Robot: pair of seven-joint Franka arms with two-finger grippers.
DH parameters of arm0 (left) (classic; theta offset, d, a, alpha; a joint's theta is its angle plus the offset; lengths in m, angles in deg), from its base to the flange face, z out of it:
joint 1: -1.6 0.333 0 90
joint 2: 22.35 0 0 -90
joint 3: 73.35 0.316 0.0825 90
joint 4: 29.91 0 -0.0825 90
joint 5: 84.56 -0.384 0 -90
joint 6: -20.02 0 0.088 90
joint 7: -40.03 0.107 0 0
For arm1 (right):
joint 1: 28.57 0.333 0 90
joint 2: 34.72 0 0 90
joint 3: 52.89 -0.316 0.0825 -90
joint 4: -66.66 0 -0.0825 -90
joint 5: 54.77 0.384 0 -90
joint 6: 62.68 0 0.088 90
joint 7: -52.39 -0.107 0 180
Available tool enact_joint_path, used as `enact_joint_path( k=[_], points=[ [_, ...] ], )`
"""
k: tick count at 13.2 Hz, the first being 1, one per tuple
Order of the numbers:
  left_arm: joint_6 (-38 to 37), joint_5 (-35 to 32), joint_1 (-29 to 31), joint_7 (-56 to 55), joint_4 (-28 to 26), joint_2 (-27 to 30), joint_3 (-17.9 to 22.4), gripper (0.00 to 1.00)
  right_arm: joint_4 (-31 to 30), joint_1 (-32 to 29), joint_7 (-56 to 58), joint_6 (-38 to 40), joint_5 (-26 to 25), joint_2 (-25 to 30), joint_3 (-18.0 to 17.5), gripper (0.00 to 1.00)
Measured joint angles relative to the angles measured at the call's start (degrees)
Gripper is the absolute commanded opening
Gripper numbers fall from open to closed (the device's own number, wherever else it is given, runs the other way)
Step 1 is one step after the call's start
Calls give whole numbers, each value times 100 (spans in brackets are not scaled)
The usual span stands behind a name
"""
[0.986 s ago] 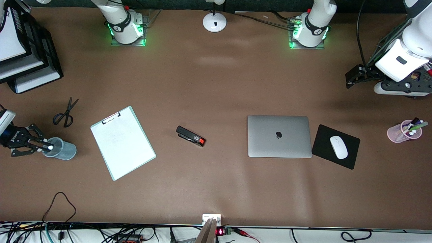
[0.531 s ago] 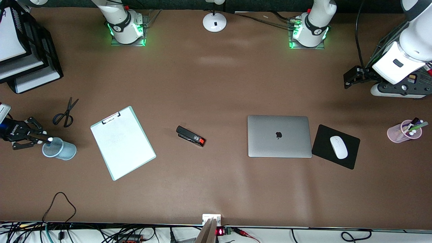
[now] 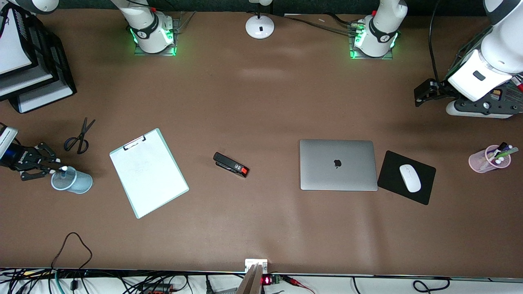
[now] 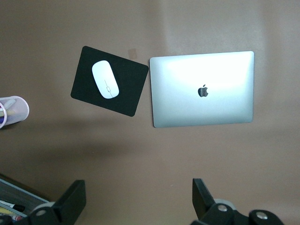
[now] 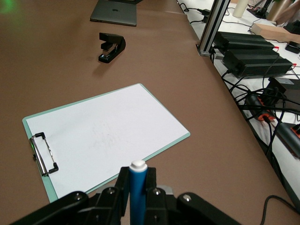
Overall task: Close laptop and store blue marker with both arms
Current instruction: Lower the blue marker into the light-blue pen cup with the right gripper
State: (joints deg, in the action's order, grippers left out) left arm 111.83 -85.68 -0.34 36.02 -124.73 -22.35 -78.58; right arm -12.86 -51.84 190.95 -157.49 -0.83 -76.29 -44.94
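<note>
The laptop [image 3: 337,164] lies closed on the table, lid up with its dark apple logo; it also shows in the left wrist view [image 4: 201,89]. My right gripper [image 3: 54,167] is shut on the blue marker [image 5: 137,187]. The marker's whitish end [image 3: 64,168] sits over the rim of a blue-grey cup [image 3: 73,182] at the right arm's end of the table. My left gripper [image 3: 421,93] is open and empty in the air over bare table. It is toward the left arm's end, apart from the laptop, with its jaws wide [image 4: 136,201].
A clipboard [image 3: 149,172] and scissors [image 3: 79,136] lie near the blue-grey cup. A black stapler [image 3: 231,164] is mid-table. A black mousepad [image 3: 425,192] with a white mouse [image 3: 410,178] lies beside the laptop. A pink pen cup [image 3: 488,159] and stacked trays [image 3: 28,73] stand at the two ends.
My right gripper has shifted a little toward the robots' side with the marker, so its lower end went down into the cup. My left arm barely moved.
</note>
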Motion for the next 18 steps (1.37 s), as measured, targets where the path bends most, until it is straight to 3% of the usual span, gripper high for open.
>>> enact_joint_path(
  k=[6,7,8,9,10,15,18],
  points=[
    [-22,0,-21,0,0,0,-11,100,-2,-10,159,1,10,-55,0,4],
    [-22,0,-21,0,0,0,-11,100,-2,-13,168,1,16,-68,0,12],
    [-23,0,-21,0,0,0,-12,100,-2,-15,174,1,18,-75,0,32],
    [-23,0,-22,0,1,0,-14,100,-2,-18,174,1,18,-76,0,73],
    [-23,0,-23,0,2,0,-18,100,-2,-22,174,1,18,-75,0,100],
    [-110,0,-25,0,18,0,-65,100,154,-37,-54,1,-9,-68,0,100],
    [-128,0,-26,0,30,0,-81,100,529,3,-966,17,-542,13,-48,100]
  ],
)
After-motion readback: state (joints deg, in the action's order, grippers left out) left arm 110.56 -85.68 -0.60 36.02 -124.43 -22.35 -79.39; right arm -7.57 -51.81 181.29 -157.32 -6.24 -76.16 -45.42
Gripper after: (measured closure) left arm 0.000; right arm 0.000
